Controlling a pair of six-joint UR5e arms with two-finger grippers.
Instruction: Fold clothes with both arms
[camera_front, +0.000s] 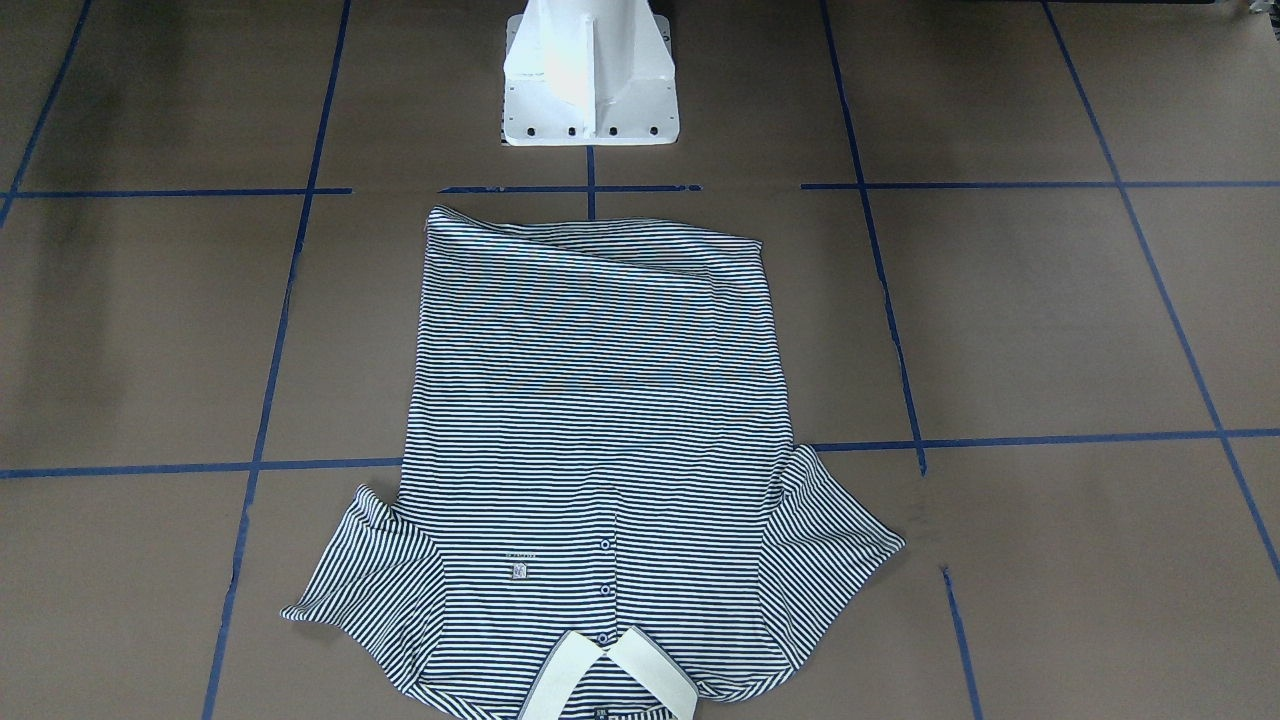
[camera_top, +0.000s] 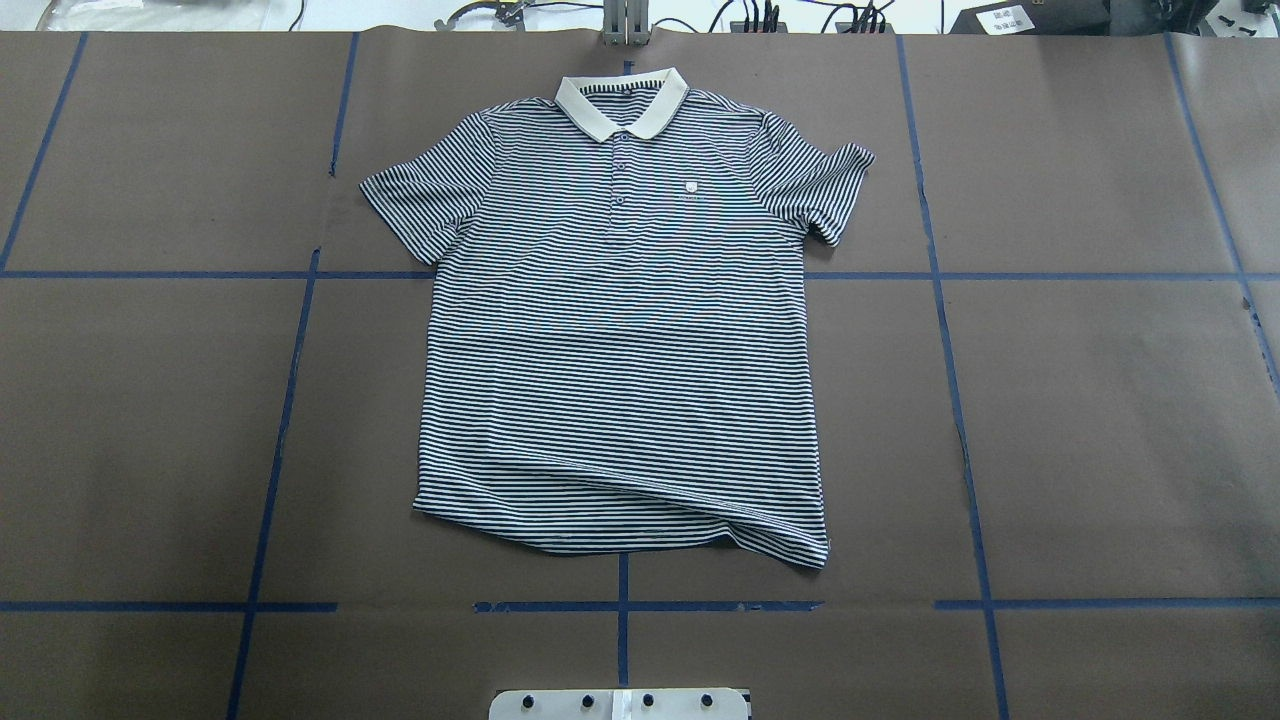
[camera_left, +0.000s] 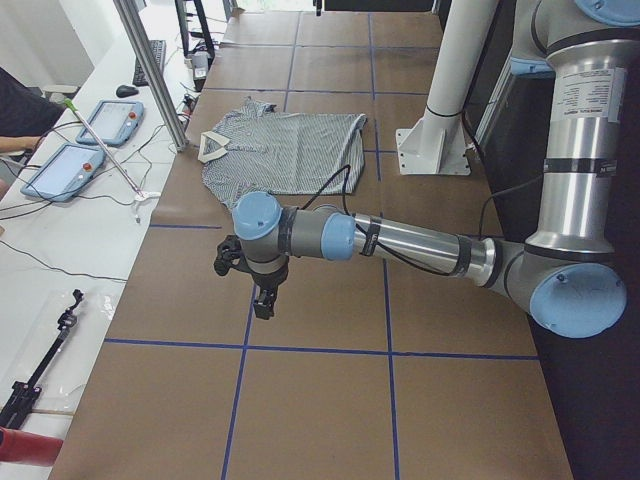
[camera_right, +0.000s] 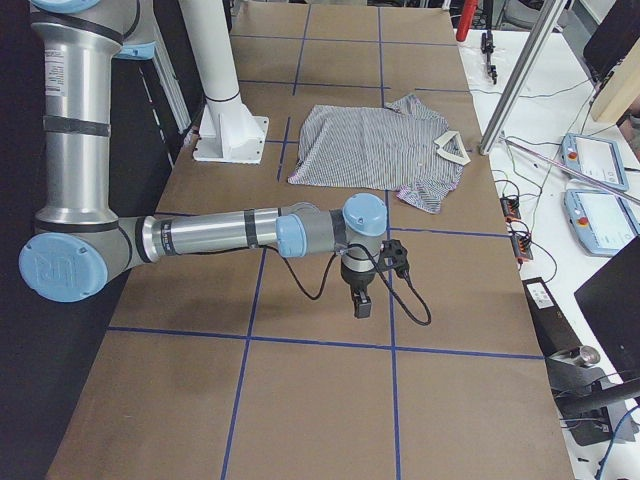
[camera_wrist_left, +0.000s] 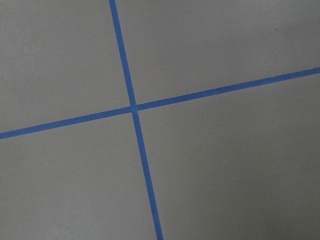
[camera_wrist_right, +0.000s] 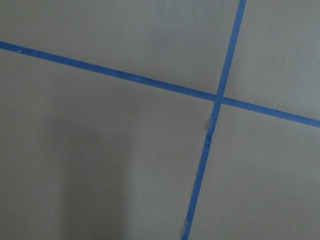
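The striped polo shirt (camera_top: 620, 330) lies flat and face up on the brown table, cream collar (camera_top: 620, 105) at the far side from the robot, both sleeves spread. Its hem is slightly rumpled near the robot's base. It also shows in the front view (camera_front: 600, 420). The left arm reaches out over the table's left end; its gripper (camera_left: 262, 300) points down, well away from the shirt (camera_left: 290, 150). The right gripper (camera_right: 361, 305) hangs likewise over the right end, away from the shirt (camera_right: 370, 145). I cannot tell whether either is open or shut. Both wrist views show only bare table.
The white pedestal base (camera_front: 590, 80) stands at the table's robot side, just behind the hem. Blue tape lines (camera_top: 620, 606) grid the brown table. A white side bench holds tablets (camera_left: 70, 165) and cables beyond the collar end. A metal post (camera_right: 515, 75) stands at that edge.
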